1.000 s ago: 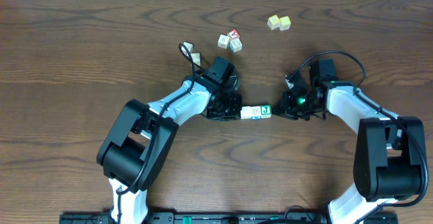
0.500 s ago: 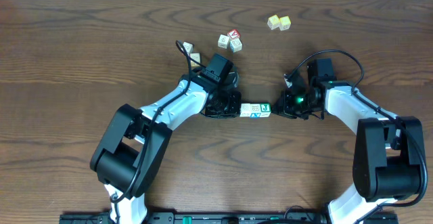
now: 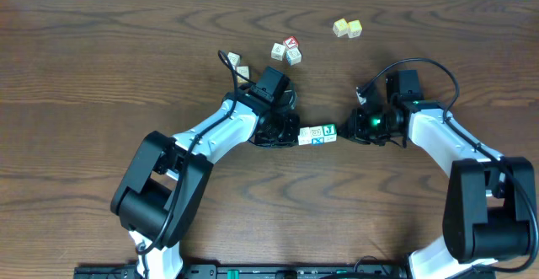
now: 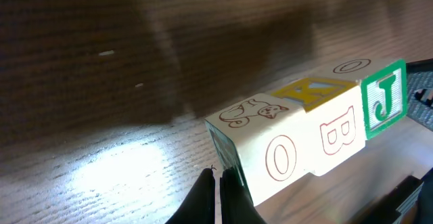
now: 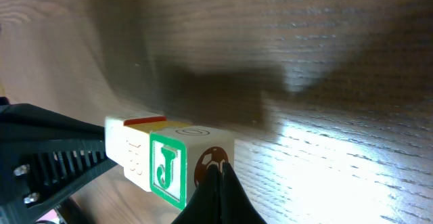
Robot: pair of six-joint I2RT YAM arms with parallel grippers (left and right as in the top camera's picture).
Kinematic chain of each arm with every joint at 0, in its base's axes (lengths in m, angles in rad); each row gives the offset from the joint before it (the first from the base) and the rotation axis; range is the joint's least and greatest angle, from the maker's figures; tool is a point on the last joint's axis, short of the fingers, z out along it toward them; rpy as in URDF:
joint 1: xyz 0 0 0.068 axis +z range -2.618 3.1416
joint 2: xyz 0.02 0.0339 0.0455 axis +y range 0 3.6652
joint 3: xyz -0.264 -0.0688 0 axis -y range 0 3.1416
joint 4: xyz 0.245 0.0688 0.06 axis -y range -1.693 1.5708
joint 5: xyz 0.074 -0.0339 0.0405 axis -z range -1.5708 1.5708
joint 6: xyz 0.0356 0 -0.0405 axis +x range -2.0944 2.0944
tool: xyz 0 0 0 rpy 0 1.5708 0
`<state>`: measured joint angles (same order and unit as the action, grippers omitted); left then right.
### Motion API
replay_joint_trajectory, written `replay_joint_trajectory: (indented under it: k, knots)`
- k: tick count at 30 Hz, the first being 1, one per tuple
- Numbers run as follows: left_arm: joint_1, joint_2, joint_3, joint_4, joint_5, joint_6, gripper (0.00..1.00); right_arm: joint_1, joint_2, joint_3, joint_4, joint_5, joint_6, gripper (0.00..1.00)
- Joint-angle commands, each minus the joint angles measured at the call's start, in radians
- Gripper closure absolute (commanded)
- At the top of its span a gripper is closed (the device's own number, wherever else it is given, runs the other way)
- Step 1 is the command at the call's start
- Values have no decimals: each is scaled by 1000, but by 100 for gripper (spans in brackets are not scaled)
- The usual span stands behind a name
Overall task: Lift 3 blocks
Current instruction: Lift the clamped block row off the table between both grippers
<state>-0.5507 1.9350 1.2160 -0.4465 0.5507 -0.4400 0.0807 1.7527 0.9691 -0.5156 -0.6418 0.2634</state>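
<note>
Since a moment ago the row of three blocks (image 3: 317, 134) has edged upward at frame centre, its long axis left-to-right between my left gripper (image 3: 294, 135) and right gripper (image 3: 344, 131), both with fingers pressed together, pushing its opposite ends.

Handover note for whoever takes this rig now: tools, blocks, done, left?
Left tool: shut, tip pressed against one end of the three blocks.
Right tool: shut, tip against the J block at the other end.
Blocks: end to end, squeezed between the tools.
Done: row clamped; its shadow lies apart, so it seems off the table.
Left: raise it clear, holding the squeeze.
</note>
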Motion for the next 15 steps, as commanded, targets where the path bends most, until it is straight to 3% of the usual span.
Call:
replay_joint_trajectory:
  k: [1,15]
  knots:
    - [-16,-56,-4,12,67,20,93,39,-34,10,-5,-137,24,99]
    - [-16,-140,-4,-24,66,20,93,39,-87,10,-25,-179,29,99]
